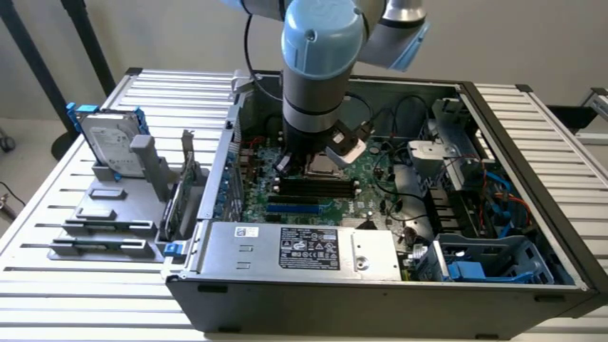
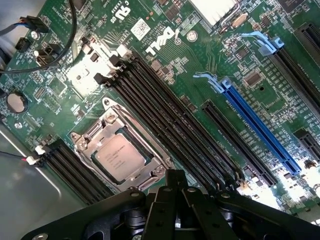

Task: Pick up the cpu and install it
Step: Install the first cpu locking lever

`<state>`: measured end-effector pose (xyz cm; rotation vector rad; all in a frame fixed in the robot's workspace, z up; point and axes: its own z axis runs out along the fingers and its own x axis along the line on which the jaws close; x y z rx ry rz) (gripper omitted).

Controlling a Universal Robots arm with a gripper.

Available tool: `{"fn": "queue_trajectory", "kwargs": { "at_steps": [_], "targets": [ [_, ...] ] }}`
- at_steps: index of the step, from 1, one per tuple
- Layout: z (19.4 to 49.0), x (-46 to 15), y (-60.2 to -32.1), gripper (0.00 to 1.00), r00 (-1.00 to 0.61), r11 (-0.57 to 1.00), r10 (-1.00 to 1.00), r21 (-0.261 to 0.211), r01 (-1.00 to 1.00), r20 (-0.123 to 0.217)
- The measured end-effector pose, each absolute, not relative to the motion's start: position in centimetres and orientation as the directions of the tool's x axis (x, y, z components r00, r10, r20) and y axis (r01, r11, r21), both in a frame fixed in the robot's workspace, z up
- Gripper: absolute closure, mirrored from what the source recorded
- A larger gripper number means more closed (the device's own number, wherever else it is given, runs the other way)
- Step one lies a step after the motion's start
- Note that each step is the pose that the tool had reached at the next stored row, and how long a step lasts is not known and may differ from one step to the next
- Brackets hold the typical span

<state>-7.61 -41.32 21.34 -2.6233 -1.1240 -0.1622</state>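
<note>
The cpu [image 2: 119, 157], a small square chip with a silver-grey top, lies flat inside the metal socket frame [image 2: 102, 131] on the green motherboard [image 2: 210, 55]. My gripper [image 2: 175, 181] hovers just above the board beside the socket. Its black fingers are pressed together with nothing between them. In the exterior view the arm [image 1: 318, 64] reaches straight down into the open computer case [image 1: 517, 128], with the gripper [image 1: 306, 158] low over the socket [image 1: 325, 168] at the board's middle.
Black memory slots [image 2: 165, 120] and a blue expansion slot [image 2: 260, 125] flank the socket. The power supply [image 1: 295, 246] fills the case's near side, and cables and a drive cage [image 1: 485, 263] crowd the exterior view's right. A hard drive with a blue bracket [image 1: 109, 139] stands on a grey fixture [image 1: 109, 217] outside the case.
</note>
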Motion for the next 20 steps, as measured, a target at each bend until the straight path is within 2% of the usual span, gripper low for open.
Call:
{"fn": "queue_trajectory", "kwargs": {
  "at_steps": [20],
  "targets": [
    [20.1, -8.1, -40.9, 0.89, 0.683, -0.648, 0.698, -0.215, 0.731, 0.216]
  ]
}}
